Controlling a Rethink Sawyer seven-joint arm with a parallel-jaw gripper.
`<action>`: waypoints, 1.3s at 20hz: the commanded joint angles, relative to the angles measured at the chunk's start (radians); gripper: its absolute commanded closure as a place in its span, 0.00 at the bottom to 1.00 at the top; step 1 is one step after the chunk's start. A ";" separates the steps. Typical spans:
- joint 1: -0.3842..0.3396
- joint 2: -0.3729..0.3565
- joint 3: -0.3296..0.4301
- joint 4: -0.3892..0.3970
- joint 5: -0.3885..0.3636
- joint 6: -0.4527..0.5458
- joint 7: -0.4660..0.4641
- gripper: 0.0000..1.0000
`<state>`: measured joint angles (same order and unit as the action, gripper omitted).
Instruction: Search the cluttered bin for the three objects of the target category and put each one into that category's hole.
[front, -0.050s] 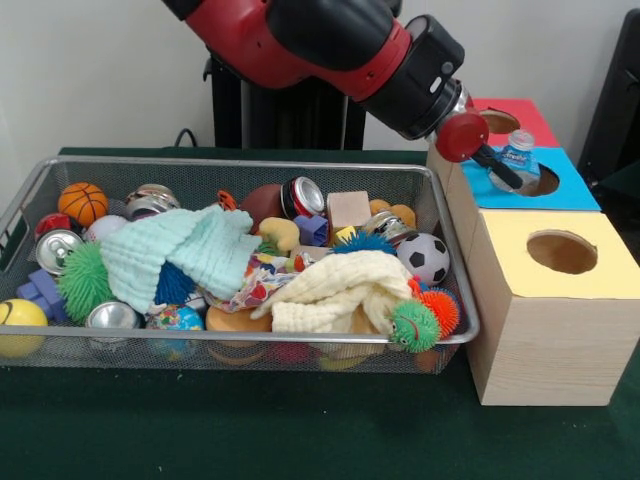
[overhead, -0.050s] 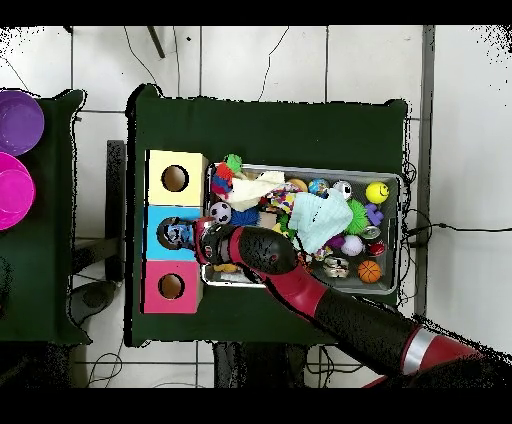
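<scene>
Front view: the red and black arm reaches from the wire bin across to the blue box, the landmark for all positions below. The gripper sits directly above the blue box's hole, with its jaws clamped on a small clear bottle bearing a blue label. The bottle stands roughly upright, its base below the rim of the hole. A red box adjoins the blue box on the far side; a yellow-topped box with its own round hole adjoins on the near side. The wire bin lies just beside the blue box, on the side away from the picture's right edge. It holds a mint cloth, a cream cloth, a soccer ball, a basketball, several cans, and spiky balls. One can lies near the bin's far wall

Overhead view: the blue box sits between the yellow box and the red box. The gripper only partly covers the blue box's hole; the bottle can be made out there. The bin touches the row of boxes
</scene>
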<state>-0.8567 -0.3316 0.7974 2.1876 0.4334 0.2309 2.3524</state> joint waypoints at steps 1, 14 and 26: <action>0.011 -0.038 -0.122 -0.166 -0.010 0.086 0.029 0.00; 0.041 -0.108 -0.232 -0.211 -0.066 0.202 0.021 0.00; 0.045 -0.109 -0.256 -0.224 -0.107 0.175 0.033 0.00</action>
<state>-0.7966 -0.4217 0.6883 2.1066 0.3621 0.4226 2.3524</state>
